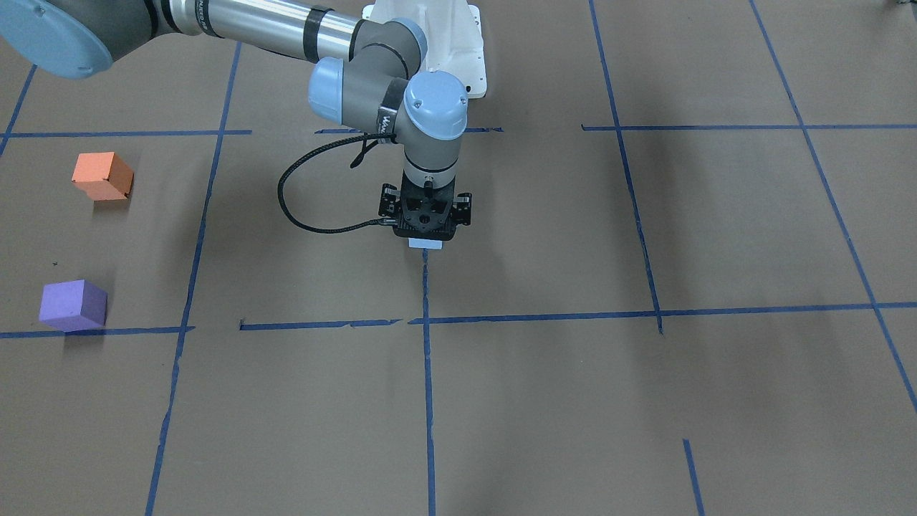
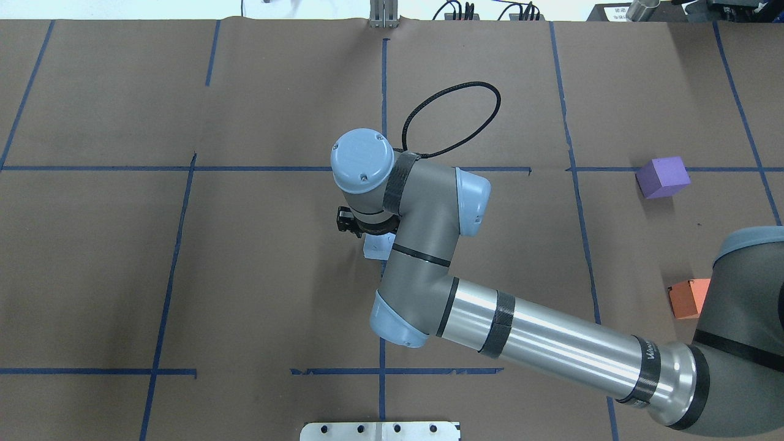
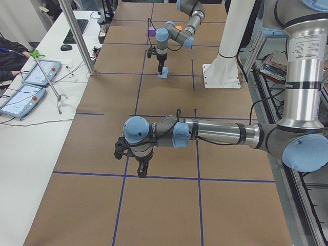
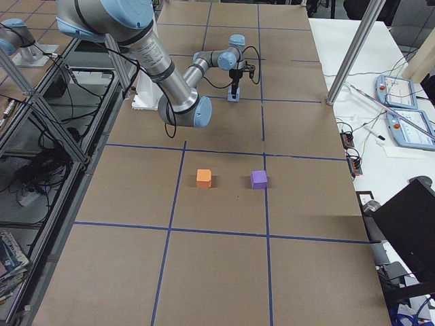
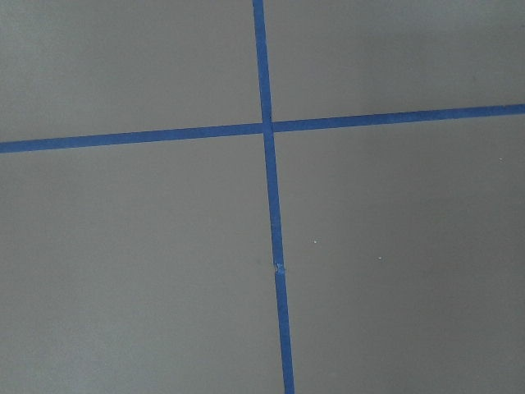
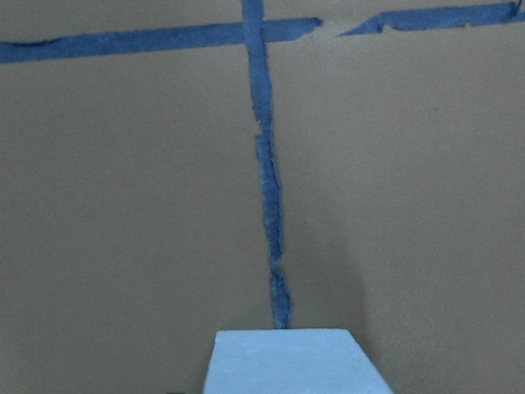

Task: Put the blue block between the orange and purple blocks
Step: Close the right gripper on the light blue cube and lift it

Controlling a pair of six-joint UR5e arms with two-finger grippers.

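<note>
Right arm (image 2: 539, 340): enters from lower right, wrist bent over mid surface (image 2: 257, 263).
Blue block (image 2: 375, 248): pale, partly hidden under wrist.
Purple block (image 2: 663, 176): far right, at tape line (image 2: 110, 168).
Orange block (image 2: 686, 298): robot-side of purple, well apart, edge hidden by arm.

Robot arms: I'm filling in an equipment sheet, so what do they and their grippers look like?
Both the right arm and left arm have silver tubes, grey joint housings with light-blue round caps and black bands, one with white lettering. The right gripper is black with a looping black cable; the left gripper is black too.
</note>
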